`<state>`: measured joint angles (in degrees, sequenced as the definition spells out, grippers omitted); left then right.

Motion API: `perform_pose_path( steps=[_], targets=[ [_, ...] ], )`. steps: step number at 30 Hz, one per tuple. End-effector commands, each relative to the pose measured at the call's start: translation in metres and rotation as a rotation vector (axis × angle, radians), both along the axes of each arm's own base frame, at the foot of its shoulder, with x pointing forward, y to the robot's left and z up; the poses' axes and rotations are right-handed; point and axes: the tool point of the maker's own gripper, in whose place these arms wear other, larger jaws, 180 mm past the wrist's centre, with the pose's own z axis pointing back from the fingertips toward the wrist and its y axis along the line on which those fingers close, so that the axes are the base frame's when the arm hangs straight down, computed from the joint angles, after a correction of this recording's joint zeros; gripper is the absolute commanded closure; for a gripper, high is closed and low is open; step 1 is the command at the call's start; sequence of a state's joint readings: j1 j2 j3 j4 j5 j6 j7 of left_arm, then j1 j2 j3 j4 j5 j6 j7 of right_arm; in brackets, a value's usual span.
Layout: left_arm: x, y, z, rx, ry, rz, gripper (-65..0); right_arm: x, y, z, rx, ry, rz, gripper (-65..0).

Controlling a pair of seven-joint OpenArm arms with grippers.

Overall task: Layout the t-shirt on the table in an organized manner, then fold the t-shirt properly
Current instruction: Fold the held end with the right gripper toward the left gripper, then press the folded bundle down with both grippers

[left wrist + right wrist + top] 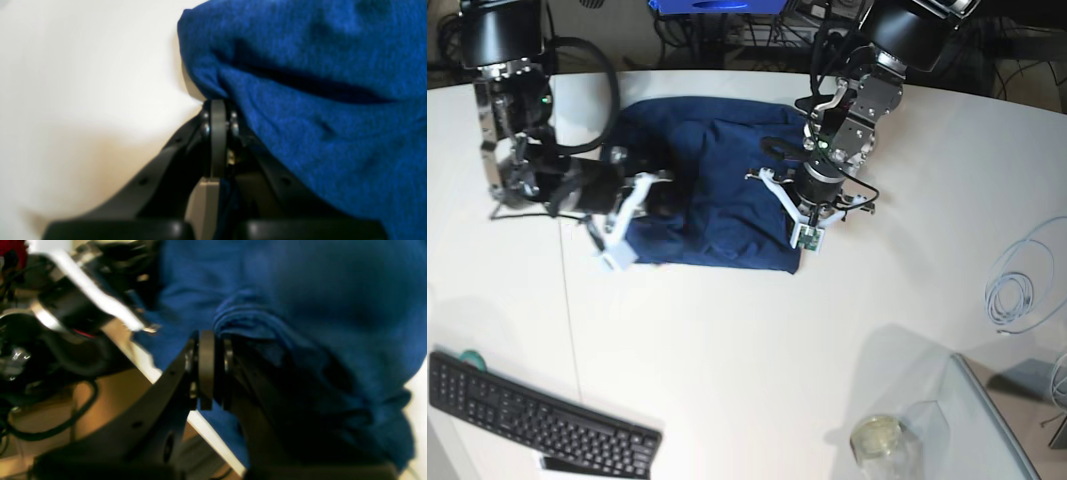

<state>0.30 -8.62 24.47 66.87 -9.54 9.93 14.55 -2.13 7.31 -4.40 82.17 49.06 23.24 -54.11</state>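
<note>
The dark navy t-shirt [712, 185] lies bunched and rumpled on the white table [727, 340], toward the back. In the base view my right gripper [665, 200] reaches in from the left and is shut on a fold of the shirt's left part. The right wrist view shows its fingertips [206, 350] pinching a rolled ridge of the t-shirt [300, 306]. My left gripper [795, 222] comes down at the shirt's right front edge. In the left wrist view the left gripper [218, 113] is shut on the hem of the t-shirt [317, 83], with blue cloth between the fingers and bare table [83, 83] to its left.
A black keyboard [537, 420] lies at the front left. A coiled pale cable [1017, 290] sits at the right, with a glass jar [877, 438] and a clear tray [992, 420] at the front right. A thin dark seam [569, 320] runs down the table.
</note>
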Motion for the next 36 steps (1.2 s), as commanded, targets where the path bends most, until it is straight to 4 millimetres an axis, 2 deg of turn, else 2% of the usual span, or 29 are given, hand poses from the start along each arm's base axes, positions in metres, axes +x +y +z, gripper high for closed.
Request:
perform_pose_path(
  steps=[1, 6, 9, 12, 15, 18, 25, 27, 30, 32, 34, 36],
  targets=[
    [-0.006, -0.001, -0.005, -0.001, 0.043, -0.001, 0.0, 0.010, 0.013, 0.014, 0.038, -0.040, 0.002, -0.2],
    [-0.008, 0.002, -0.006, 0.000, 0.047, 0.008, 0.0, 0.009, 0.059, 0.021, 0.083, -0.010, 0.024, -0.2],
    [-0.007, 0.002, -0.001, -0.005, 0.033, 0.006, 0.0, 0.013, 0.075, 0.019, 0.093, -0.016, 0.028, -0.2],
    [-0.008, 0.009, 0.003, 0.004, 0.020, 0.002, 0.0, 0.007, 0.098, 0.011, 0.108, -0.001, 0.061, -0.2],
    [-0.004, 0.014, 0.014, 0.007, -0.010, -0.005, 0.0, 0.007, 0.107, 0.002, 0.107, 0.027, 0.050, -0.2],
    [-0.006, 0.020, 0.015, 0.021, -0.002, -0.008, 0.0, 0.002, 0.124, 0.007, 0.124, 0.024, 0.069, -0.2],
    [-0.011, 0.048, 0.013, 0.048, 0.022, 0.051, 0.0, 0.007, 0.137, 0.019, 0.150, -0.001, 0.081, -0.2],
    [-0.005, 0.053, 0.026, 0.035, -0.014, 0.071, 0.0, 0.012, 0.137, 0.022, 0.149, -0.012, 0.082, -0.2],
    [-0.006, 0.080, 0.045, 0.048, -0.059, 0.121, 0.0, 0.013, 0.134, 0.020, 0.143, -0.010, 0.077, -0.2],
    [-0.008, 0.095, 0.051, 0.074, -0.049, 0.140, 0.0, 0.013, 0.133, 0.019, 0.142, -0.009, 0.075, -0.2],
    [-0.017, 0.107, 0.046, 0.099, -0.008, 0.154, 0.0, 0.012, 0.134, 0.019, 0.140, -0.008, 0.078, -0.2],
    [-0.021, 0.111, 0.043, 0.110, 0.008, 0.155, 0.0, 0.011, 0.134, 0.019, 0.140, -0.008, 0.080, -0.2]
  ],
)
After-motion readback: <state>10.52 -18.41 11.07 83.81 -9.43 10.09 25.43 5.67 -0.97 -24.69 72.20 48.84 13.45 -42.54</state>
